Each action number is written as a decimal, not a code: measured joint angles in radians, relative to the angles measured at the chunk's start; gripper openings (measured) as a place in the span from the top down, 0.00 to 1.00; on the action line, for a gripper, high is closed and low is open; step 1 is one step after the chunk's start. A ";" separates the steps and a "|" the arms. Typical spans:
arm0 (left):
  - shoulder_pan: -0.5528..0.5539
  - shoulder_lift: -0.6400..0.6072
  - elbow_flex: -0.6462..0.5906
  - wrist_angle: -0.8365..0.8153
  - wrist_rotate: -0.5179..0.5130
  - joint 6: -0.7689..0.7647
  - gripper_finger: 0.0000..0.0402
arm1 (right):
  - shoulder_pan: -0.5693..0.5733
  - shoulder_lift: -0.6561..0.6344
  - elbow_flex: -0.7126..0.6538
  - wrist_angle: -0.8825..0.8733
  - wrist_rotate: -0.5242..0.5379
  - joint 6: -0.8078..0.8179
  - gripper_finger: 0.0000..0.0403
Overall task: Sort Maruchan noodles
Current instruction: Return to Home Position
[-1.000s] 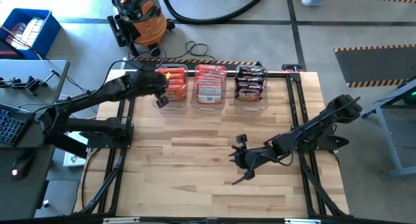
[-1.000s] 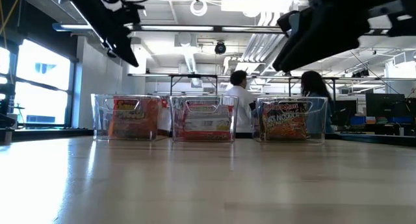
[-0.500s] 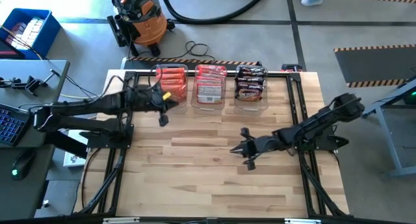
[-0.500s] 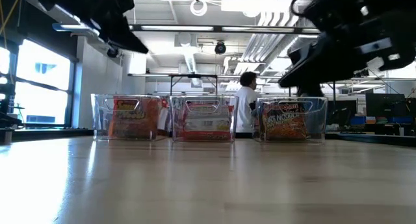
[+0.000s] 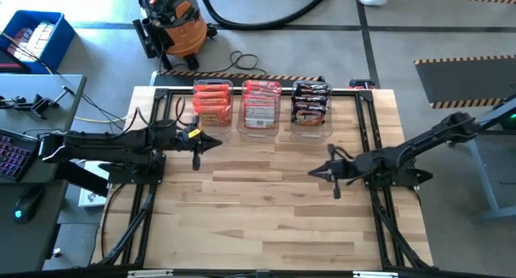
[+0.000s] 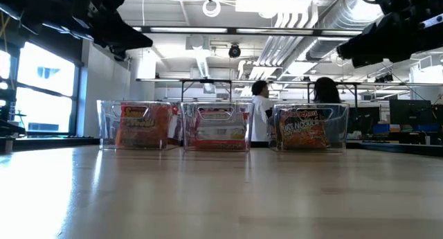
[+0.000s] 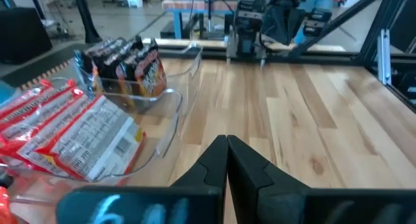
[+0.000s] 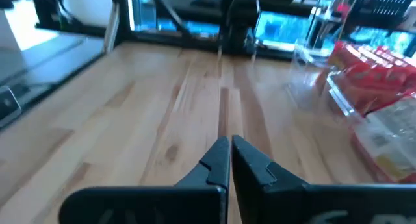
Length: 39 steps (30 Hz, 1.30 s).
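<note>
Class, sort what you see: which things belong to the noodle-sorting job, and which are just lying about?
Job: orange packs, red packs, black packs, clear bins, left end effector, right end effector.
Lying about: vacuum, blue crate, cable, keyboard.

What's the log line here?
left tool: shut, empty; right tool: shut, empty; flat orange, red, black plastic noodle packets: in clear plastic bins

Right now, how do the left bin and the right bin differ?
The left bin holds orange packs; the right bin holds black packs. The left bin sits close to the left gripper; the right bin stands farther from the right gripper. Both are clear plastic, at the far edge of the table, packs upright.
</note>
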 joint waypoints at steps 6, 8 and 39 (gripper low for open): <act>0.000 -0.078 -0.032 0.013 -0.002 -0.003 1.00 | 0.000 -0.243 -0.071 -0.068 0.001 -0.014 1.00; 0.001 -0.109 -0.049 0.021 -0.002 -0.003 1.00 | 0.000 -0.314 -0.078 -0.099 0.001 -0.022 1.00; 0.282 -0.730 -0.362 -0.027 0.248 -0.089 1.00 | -0.064 -0.803 -0.110 -0.365 0.103 -0.122 1.00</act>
